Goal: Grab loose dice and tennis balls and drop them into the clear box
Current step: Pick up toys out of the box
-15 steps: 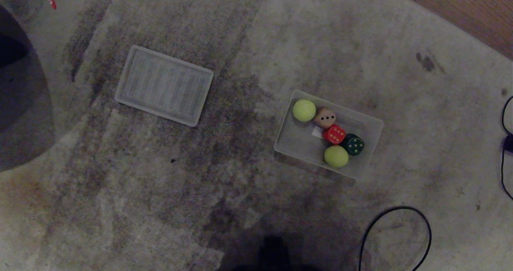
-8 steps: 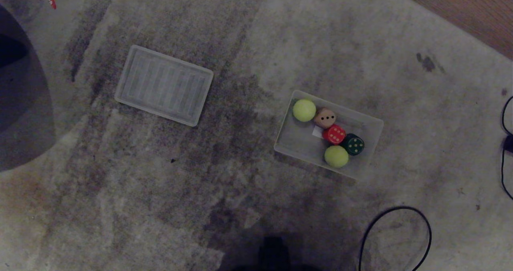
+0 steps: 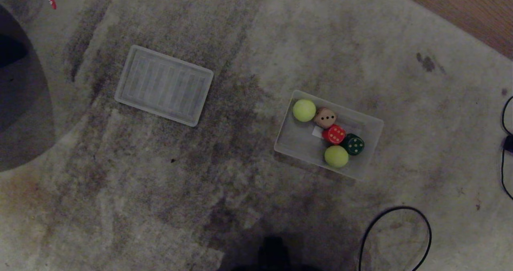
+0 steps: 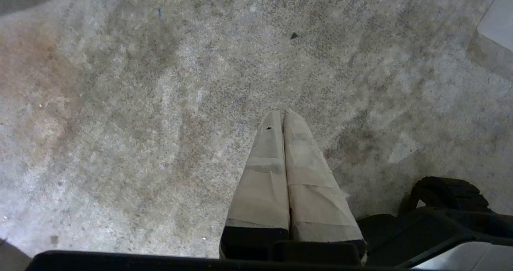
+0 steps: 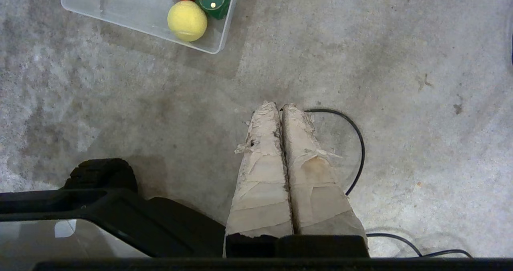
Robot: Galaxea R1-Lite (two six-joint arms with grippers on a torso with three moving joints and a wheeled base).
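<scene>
Nearest the robot, both arms hang low over the carpet [image 3: 248, 42], out of the head view. The left gripper [image 4: 283, 116] has its taped fingers pressed together with nothing between them, above bare carpet. The right gripper [image 5: 279, 107] is likewise closed and empty, its tips over a black cable [image 3: 394, 211] looped on the carpet.

Further out, to the right, sits the box [image 3: 298, 142]. Inside it: two balls [image 3: 304, 110], one at the far-left corner and one at the near wall, with the tan die [image 3: 325, 118], red die [image 3: 334, 134] and green die [image 3: 353, 144] in a diagonal row between them, each touching its neighbour. No yellow die shows in any view; I cannot tell where it is.

Further left, well apart from the box, the lid [image 3: 164, 85] lies flat. A small red scrap [image 3: 51, 0] lies at the far-left corner.

Risks, as judged:
- Nothing loose remains in sight, so the job may be taken as finished with one die unaccounted for.
- The cable loop lies right under the right gripper; a descent or base move could snag or drag it.
- The box is light and shallow; a nudge from an arm could slide it or spill the contents.
- One ball rests against the near wall and could roll out if the box tips.
</scene>
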